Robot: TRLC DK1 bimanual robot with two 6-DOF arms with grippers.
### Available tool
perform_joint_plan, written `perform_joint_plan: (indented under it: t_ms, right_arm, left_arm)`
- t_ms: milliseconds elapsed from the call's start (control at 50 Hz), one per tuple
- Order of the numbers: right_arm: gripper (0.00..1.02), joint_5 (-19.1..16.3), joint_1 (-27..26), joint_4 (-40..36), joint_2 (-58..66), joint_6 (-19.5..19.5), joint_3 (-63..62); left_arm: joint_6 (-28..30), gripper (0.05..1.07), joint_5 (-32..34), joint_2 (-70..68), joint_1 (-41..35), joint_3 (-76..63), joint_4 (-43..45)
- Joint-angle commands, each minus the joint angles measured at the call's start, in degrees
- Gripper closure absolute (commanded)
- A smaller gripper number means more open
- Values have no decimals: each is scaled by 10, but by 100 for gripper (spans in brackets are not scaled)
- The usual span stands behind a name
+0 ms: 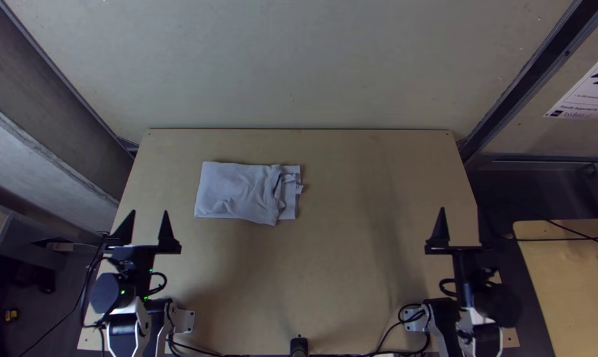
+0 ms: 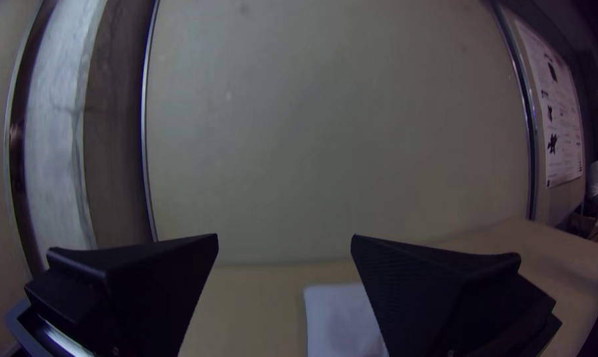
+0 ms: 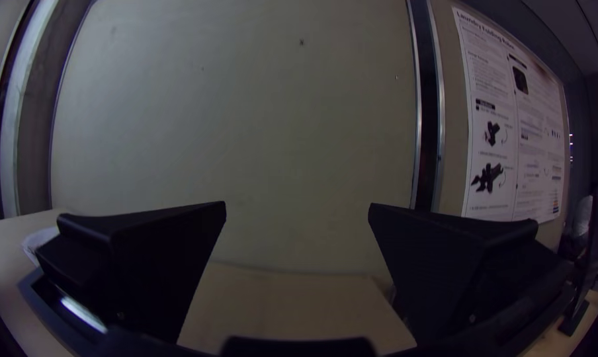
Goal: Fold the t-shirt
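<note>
The tabletop (image 1: 352, 284) is carrying the t-shirt (image 1: 236, 192) left of centre, toward the far side. It is lying in a compact folded rectangle, its right end (image 1: 289, 195) bunching untidily. The left gripper (image 1: 149, 211) and right gripper (image 3: 297, 203) are standing wide apart-fingered, holding nothing, at the left and right—presumably parked clear so the bundle is resting undisturbed.

Pale t-shirt (image 2: 339, 320) on light wooden table (image 2: 253, 311)
</note>
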Motion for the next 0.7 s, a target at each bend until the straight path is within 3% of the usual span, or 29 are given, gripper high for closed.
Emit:
perform_joint_plan:
  t_ms: [0,180,340,680]
  right_arm:
    - [3,5,-7,56,-5,9,-78]
    - [3,5,-7,141,-5,23,-173]
    - [3,5,-18,29,-3,47,-175]
    - [3,3,-20,26,-2,48,-174]
  left_arm:
    - [19,10,-9,-10,6,-50,15]
    - [84,10,-8,-10,11,-122,68]
    - [99,10,-12,-5,13,-142,47]
    - [99,10,-12,-7,13,-142,49]
